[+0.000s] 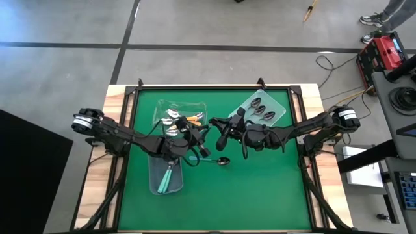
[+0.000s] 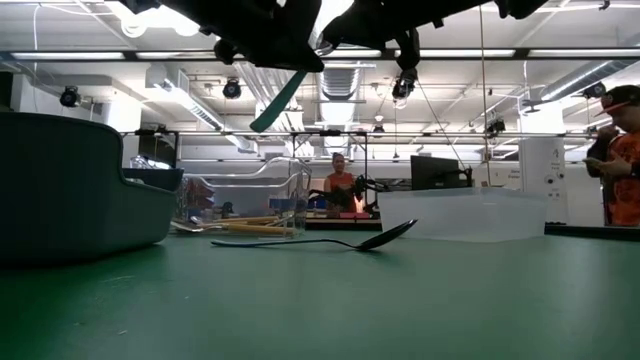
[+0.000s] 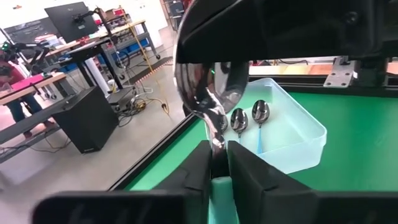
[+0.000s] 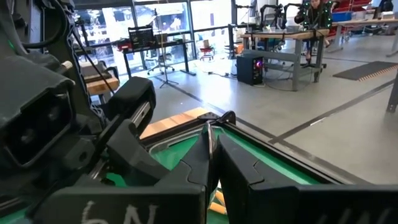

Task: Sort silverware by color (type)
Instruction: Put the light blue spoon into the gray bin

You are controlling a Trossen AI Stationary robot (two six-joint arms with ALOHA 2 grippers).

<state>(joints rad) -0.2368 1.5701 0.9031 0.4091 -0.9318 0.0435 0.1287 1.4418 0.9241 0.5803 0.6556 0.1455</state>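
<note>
Two dark robot arms meet over the middle of a green worktop (image 1: 260, 195) scattered with small spoons. The left hand (image 1: 179, 158) is clamped on a teal-handled spoon (image 3: 208, 99), its two fingers (image 3: 199, 168) pressed against the slim handle just below the shiny bowl; in the low view the same spoon (image 2: 280, 100) hangs tilted in the air, clear of the worktop. Directly beneath that hand sits a grey bin (image 1: 166, 179) with two more teal spoons (image 1: 168, 178) lying in it. Just beyond the left hand, toward the far edge, a clear bin (image 1: 159, 110) holds a jumble of spoons, some with orange handles (image 1: 194, 119).

The right hand (image 1: 220, 143), fingers (image 4: 239, 165) pressed together and holding the bowl end of the left hand's spoon, hovers close beside the left hand, the two nearly touching above the worktop. Beyond the right hand, a pale blue bin (image 1: 281, 104) carries a row of spoons (image 1: 261, 109) lying side by side. One loose spoon (image 2: 330, 240) rests flat on the bare green surface between and just in front of the two hands, bowl turned up at its right end in the low view. People stand at desks in the room behind.
</note>
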